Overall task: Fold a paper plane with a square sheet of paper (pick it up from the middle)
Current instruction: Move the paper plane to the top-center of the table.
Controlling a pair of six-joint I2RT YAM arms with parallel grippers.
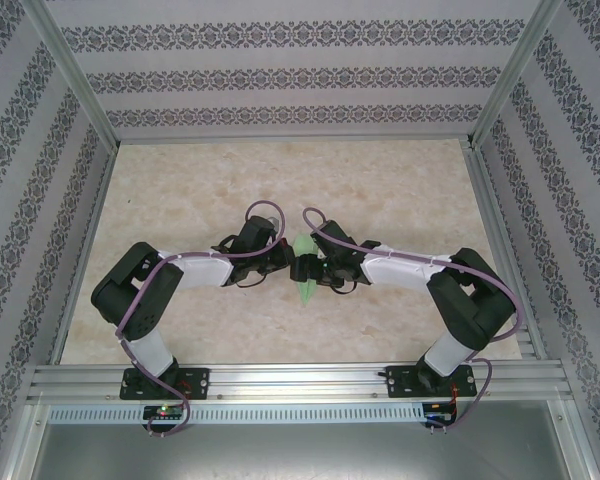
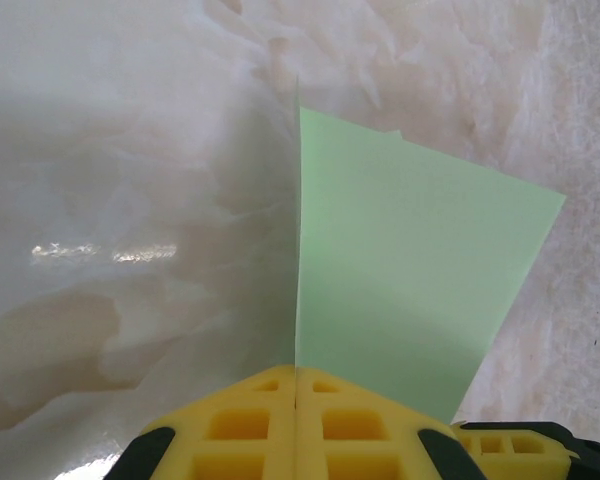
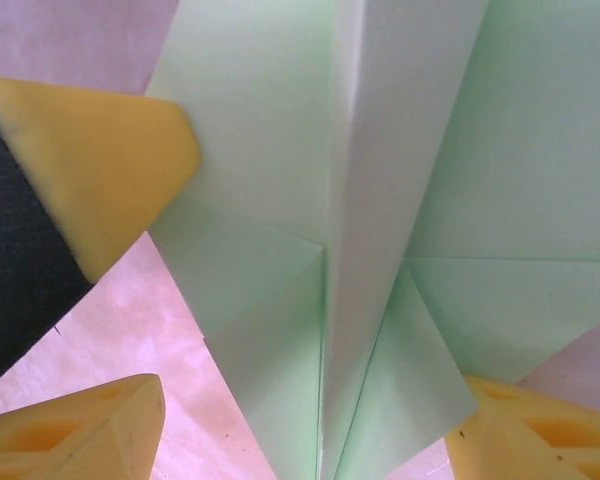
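A: Where was the paper (image 1: pixel 305 270) found?

B: It was found over the middle of the surface (image 1: pixel 280 190), between the two arms. It was not laid flat. Whether its tip was touching the surface could not be told.

A: By which pincer was it held?

B: It was held by the left pincer (image 2: pixel 296 385). The two yellow pads were pressed tight together, and the paper's edge was pinched between them. The paper was stood on its edge, so one flat green side was seen next to the pads.

A: And the right pincer (image 3: pixel 302 410)?

B: It was opened wide. One finger (image 3: pixel 80 430) was seen low down at each side of the paper, with the middle fold between them. Nothing was squeezed by it.

A: Why was the paper held like that?

B: It was likely done so that the paper could be held up by one side while the other side was left free. Folds and corner flaps were seen in the paper, so the job was judged to be part done.

A: What was thought to be needed next?

B: A new grip by the right pincer was thought to be needed, maybe on the middle fold. A soft, straight squeeze would be called for, since thin paper is easily bent or dropped.
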